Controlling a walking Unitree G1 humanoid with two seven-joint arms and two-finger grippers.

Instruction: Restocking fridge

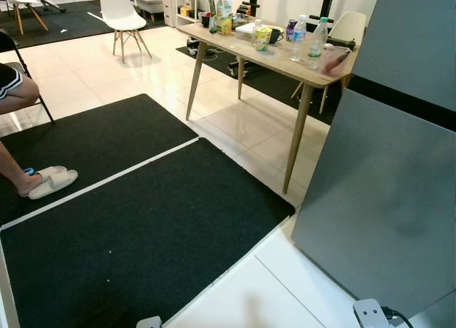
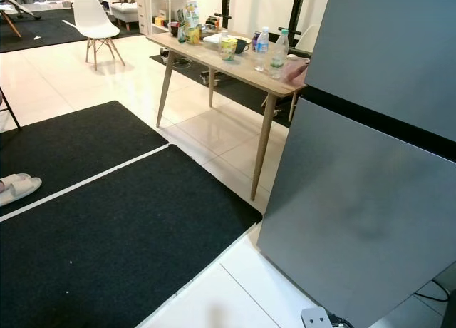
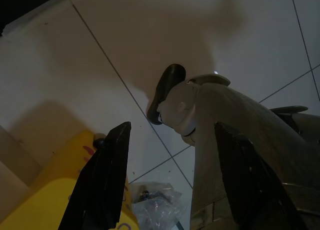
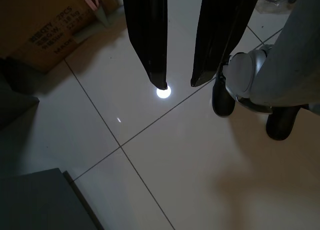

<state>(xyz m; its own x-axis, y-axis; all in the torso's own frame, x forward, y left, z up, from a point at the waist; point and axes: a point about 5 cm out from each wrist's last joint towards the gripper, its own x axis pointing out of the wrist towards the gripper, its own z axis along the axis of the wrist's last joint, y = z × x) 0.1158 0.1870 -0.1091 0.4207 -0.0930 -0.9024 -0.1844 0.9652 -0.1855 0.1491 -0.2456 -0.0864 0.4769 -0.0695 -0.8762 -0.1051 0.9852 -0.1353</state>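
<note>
Fridge doors are facing me shut: I am looking at the tall grey two-door fridge (image 2: 370, 178) standing close on my right, its long axis upright, a dark seam dividing upper door from lower. The supplies are sitting well apart from it, ahead and to my left, on the light wooden table with splayed legs (image 1: 267, 60): clear plastic water bottles (image 1: 317, 43), a yellow-green carton (image 1: 224, 13) and a yellow cup (image 1: 263, 37), all upright.

Both arms are hanging idle toward the pale glossy floor tiles (image 4: 165, 160). The left gripper (image 3: 167, 135) is holding its black fingers wide apart on nothing; the right gripper (image 4: 178, 85) is hanging with its fingers slightly parted, also empty. I judge the right arm nearer the fridge, the left nearer the table.

Two black floor mats (image 1: 135, 235) are covering the floor between me and the table. A white moulded chair (image 1: 121, 18) is standing farther back, and a seated person's slippered foot (image 1: 46, 182) is resting at the left mat edge.
</note>
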